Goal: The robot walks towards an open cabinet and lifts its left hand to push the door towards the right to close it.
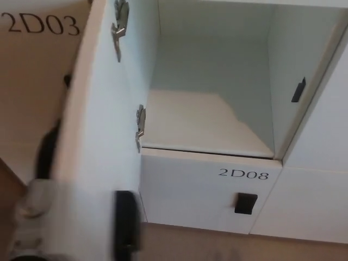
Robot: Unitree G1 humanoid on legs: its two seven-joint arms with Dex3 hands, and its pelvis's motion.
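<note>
The white cabinet door point(103, 136) stands open at the left, hung on two metal hinges point(140, 125), and looks blurred. A black latch point(126, 225) sits low on its inner face. The open compartment point(206, 119) is white and holds nothing, with a black strike plate point(298, 89) on its right wall. My left hand point(48, 149) shows as a dark blurred shape against the door's outer side, with the pale wrist point(32, 206) below it. Too blurred to tell how the hand is set. My right hand does not show.
Below the compartment is a closed door marked 2D08 point(243, 174) with a black handle point(246, 203). A panel marked 2D03 point(41, 24) lies at the upper left. More white doors stand at the right point(321, 163). Brown floor point(217, 244) runs along the bottom.
</note>
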